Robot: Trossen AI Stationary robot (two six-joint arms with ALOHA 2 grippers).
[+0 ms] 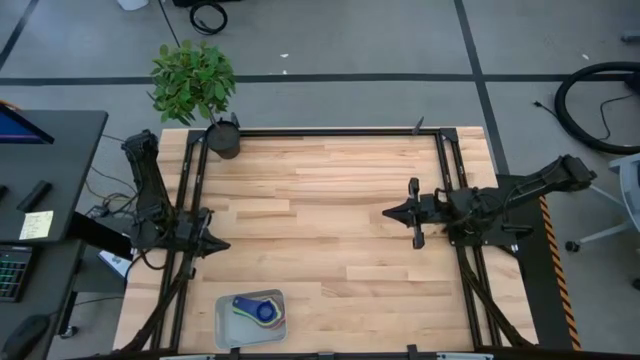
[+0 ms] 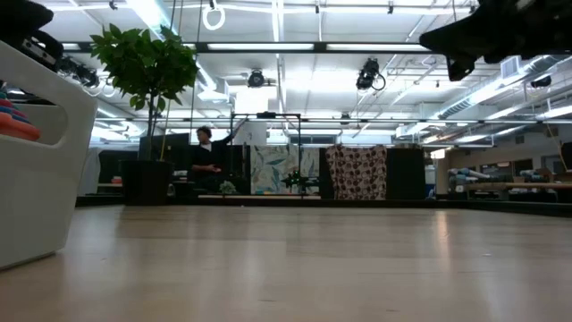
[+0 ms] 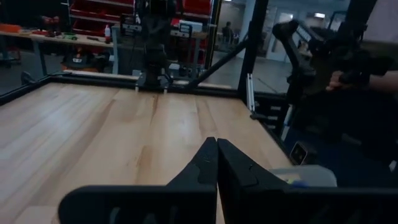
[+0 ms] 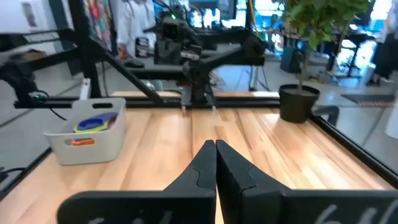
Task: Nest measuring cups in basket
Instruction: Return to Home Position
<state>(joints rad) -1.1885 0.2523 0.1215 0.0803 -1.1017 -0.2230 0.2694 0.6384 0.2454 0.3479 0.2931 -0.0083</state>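
Basket [image 1: 221, 322] at table [image 1: 330, 200] corner, cups [image 1: 258, 310] seemingly nested inside

Left end effector [image 1: 218, 244] closed, right end effector [image 1: 390, 212] closed, both arms folded

grey floor [image 1: 350, 40], ceiling strip lights [image 2: 295, 46], potted plant [image 1: 193, 80]

- the middle of the table [image 1: 320, 210] is bare wood, open to pass across
- the basket [image 1: 220, 322] fills the left corner nearest the low camera
- the plant pot [image 1: 223, 140] stands at the far left corner
- the right gripper [image 1: 390, 212] juts in from the right edge
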